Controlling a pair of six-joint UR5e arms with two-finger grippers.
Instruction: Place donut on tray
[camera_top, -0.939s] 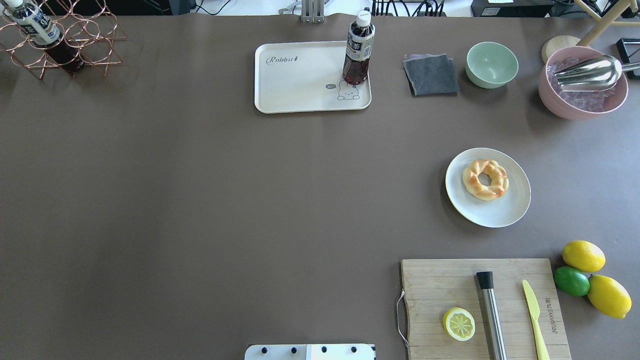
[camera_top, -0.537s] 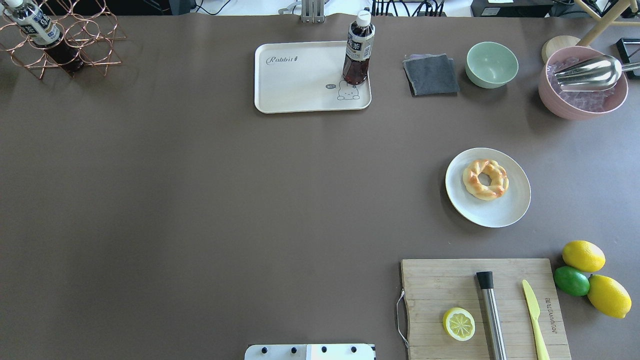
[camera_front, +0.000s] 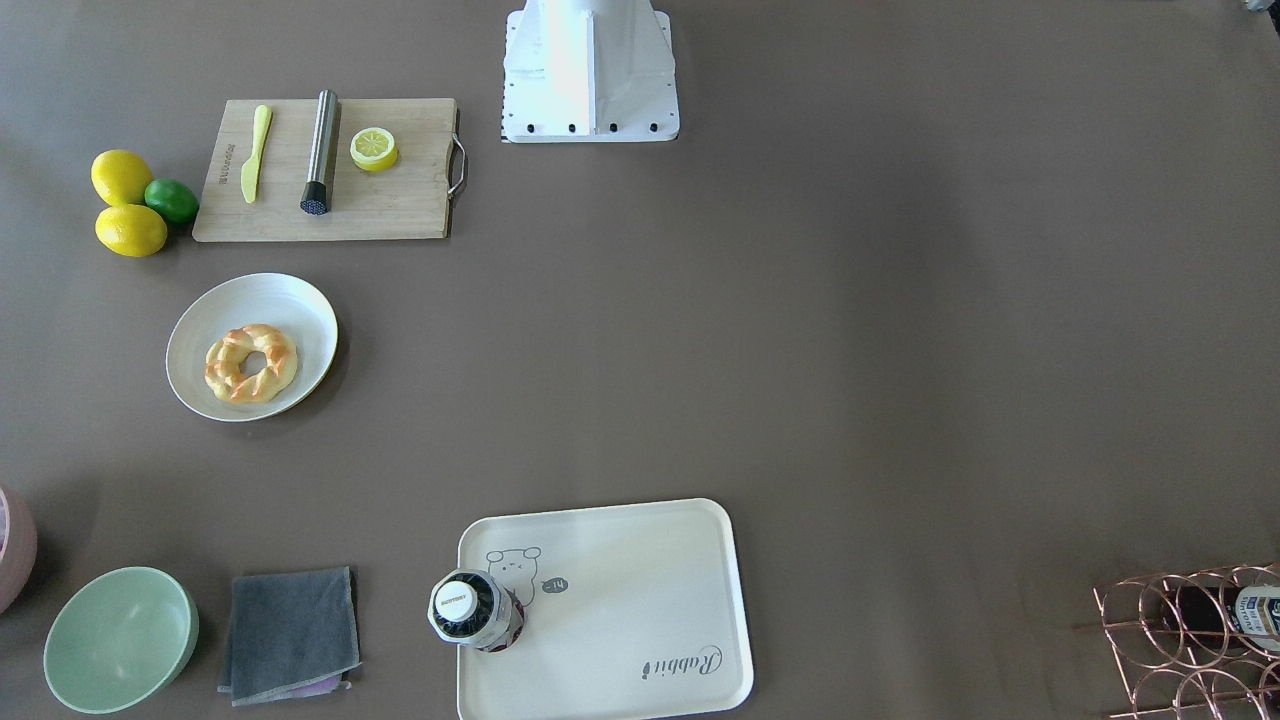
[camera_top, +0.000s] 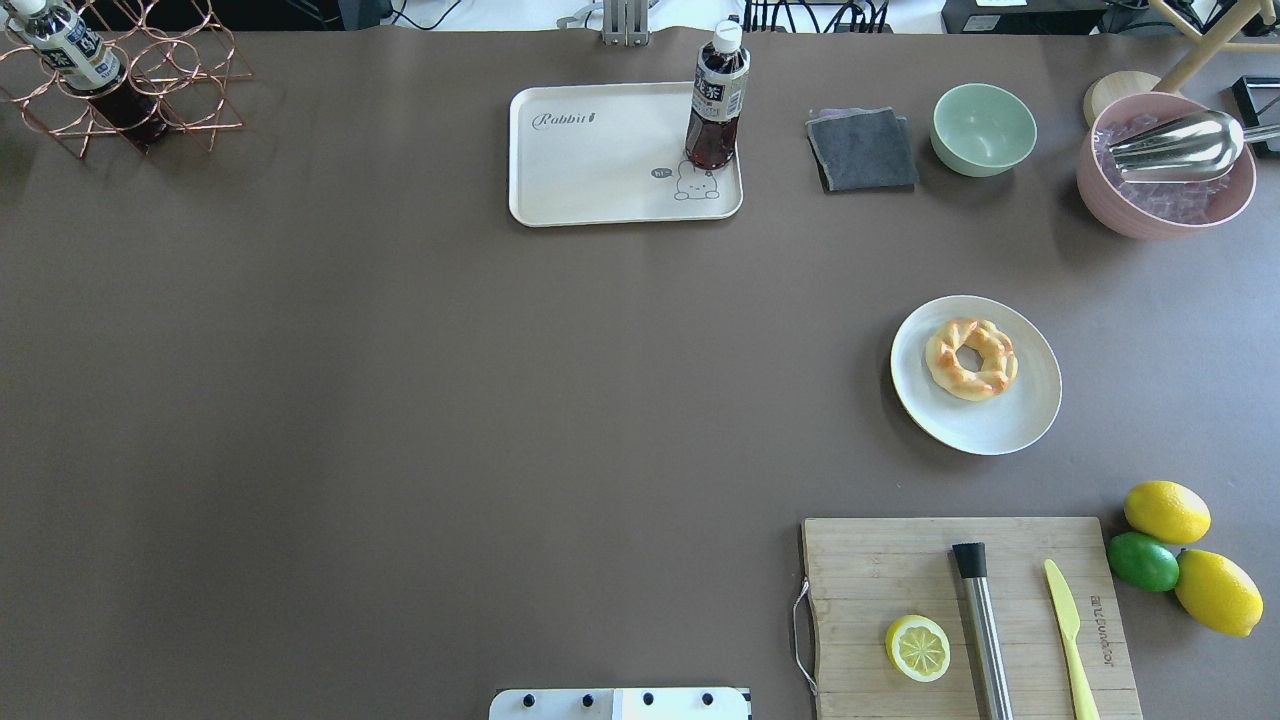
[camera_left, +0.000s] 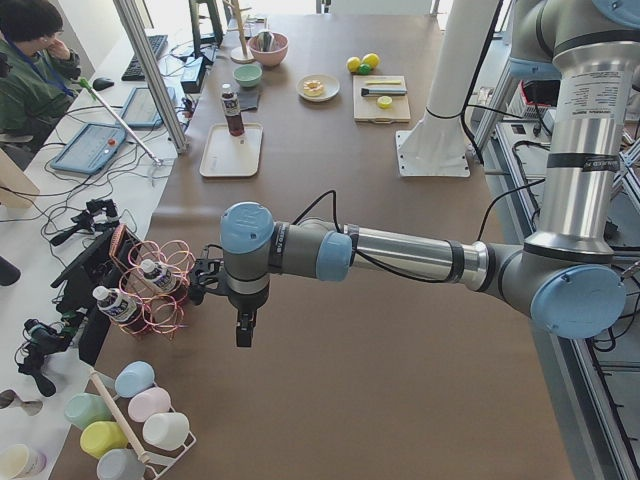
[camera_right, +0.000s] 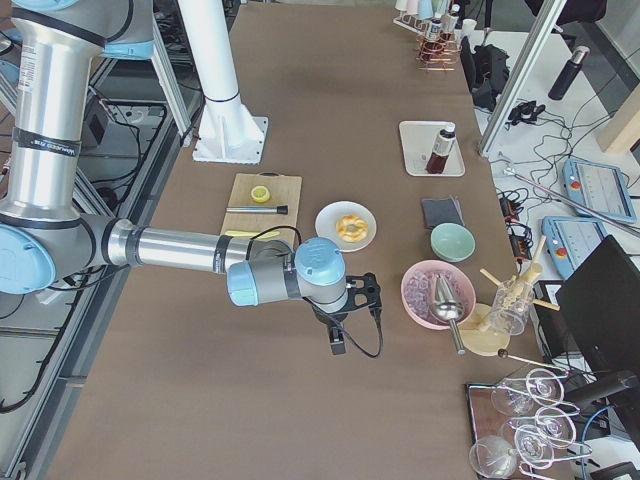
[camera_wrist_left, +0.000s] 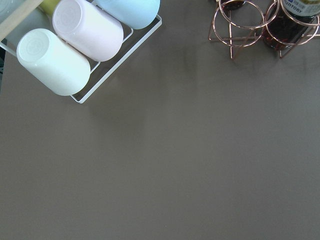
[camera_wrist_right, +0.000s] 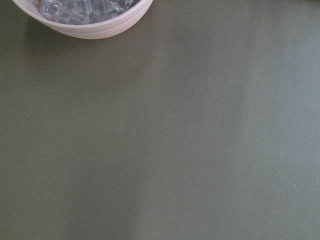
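Donut (camera_top: 971, 359): is lying on a round white plate (camera_top: 1000, 425), well apart from the tray (camera_top: 600, 170), off to the tray's right side and nearer the robot. Tray: is sitting on the bench (camera_top: 400, 400), carrying an upright dark bottle (camera_top: 716, 100) by its bear drawing. Left gripper (camera_left: 243, 325): is hanging above the bench, well apart from the tray; whether its fingers are parted cannot be told. Right gripper (camera_right: 338, 345): is hanging well apart from the tray on the opposite side; fingers likewise cannot be told.

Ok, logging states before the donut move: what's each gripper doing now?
Left gripper: hanging above the bench; cannot tell whether it is open, seen only from the side.
Right gripper: cannot tell whether it is open either.
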